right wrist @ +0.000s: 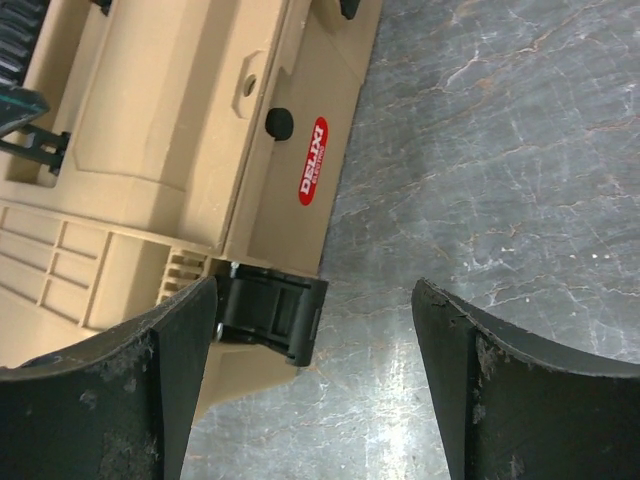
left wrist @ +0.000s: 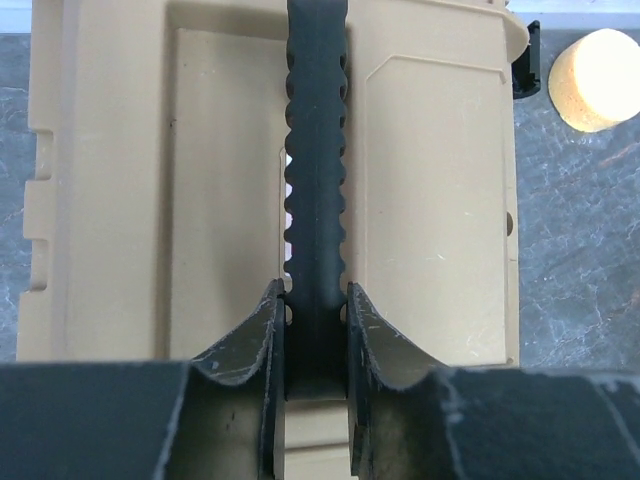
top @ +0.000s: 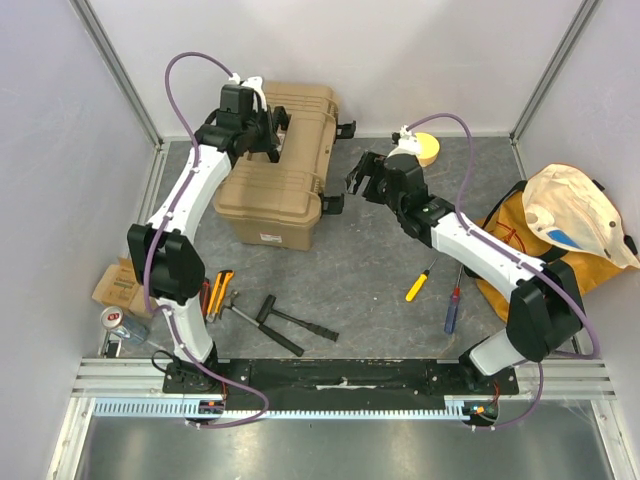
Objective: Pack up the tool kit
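Pale walls (top: 400,50), grey marbled tabletop (top: 370,270), metal posts (top: 118,70)

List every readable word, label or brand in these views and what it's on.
"DELIXI": white letters on the red oval sticker on the toolbox wall, right wrist view.
Smaller line beneath it on that sticker: too small to read.
White label on the toolbox's near side, top view: too small to read.
Can at lower left, top view: print blurred, unreadable.

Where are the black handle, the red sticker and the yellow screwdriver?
black handle (left wrist: 316,150): left wrist view, on its ridged middle.
red sticker (right wrist: 312,160): right wrist view, on the white lettering at its middle.
yellow screwdriver (top: 417,288): top external view, on its yellow grip.
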`<control>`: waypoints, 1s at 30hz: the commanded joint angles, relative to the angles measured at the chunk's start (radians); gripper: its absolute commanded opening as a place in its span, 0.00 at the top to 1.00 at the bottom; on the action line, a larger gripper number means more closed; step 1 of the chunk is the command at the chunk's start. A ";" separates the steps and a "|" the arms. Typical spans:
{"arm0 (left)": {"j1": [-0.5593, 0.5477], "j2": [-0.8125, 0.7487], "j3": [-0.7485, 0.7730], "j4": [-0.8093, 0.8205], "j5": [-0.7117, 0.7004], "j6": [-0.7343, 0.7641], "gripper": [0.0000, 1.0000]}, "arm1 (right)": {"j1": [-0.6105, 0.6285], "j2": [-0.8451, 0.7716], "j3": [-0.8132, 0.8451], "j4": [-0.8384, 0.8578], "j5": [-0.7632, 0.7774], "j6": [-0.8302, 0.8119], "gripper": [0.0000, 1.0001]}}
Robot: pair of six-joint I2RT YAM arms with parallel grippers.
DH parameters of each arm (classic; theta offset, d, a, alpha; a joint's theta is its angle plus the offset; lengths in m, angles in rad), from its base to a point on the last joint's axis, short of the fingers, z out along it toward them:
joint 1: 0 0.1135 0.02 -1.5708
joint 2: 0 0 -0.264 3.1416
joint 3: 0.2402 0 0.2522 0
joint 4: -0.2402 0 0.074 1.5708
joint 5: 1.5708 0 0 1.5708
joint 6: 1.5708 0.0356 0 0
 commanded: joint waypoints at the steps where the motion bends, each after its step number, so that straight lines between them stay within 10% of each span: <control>1: -0.008 -0.019 0.145 0.030 0.029 -0.010 0.98 | -0.034 0.011 0.050 0.020 0.017 0.000 0.14; 30: 0.062 -0.091 0.268 -0.024 0.049 -0.136 0.98 | -0.001 0.327 0.289 0.020 -0.311 -0.100 0.15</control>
